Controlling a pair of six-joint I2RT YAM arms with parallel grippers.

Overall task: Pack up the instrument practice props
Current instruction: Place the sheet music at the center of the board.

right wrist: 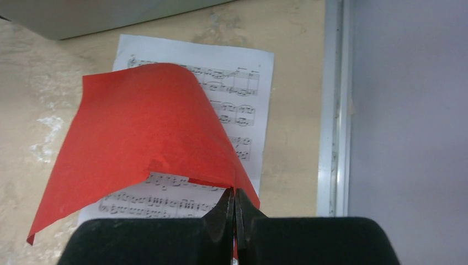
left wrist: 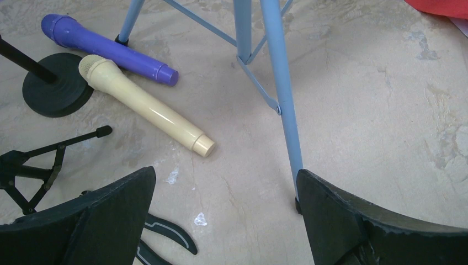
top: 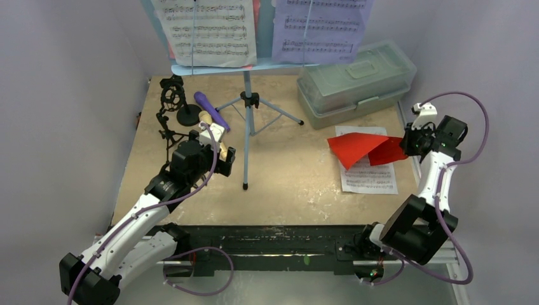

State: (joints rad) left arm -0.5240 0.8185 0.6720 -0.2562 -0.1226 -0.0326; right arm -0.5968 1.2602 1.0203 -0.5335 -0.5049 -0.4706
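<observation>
Right gripper is pinching one corner of a red sheet, curled above the white sheet-music page; so slight a hold could slip or tear. Left gripper is hovering wide open near the tan microphone, where it could knock the blue rack leg.

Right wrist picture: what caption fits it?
Shut right gripper pinching a red sheet above a white music page.
</observation>
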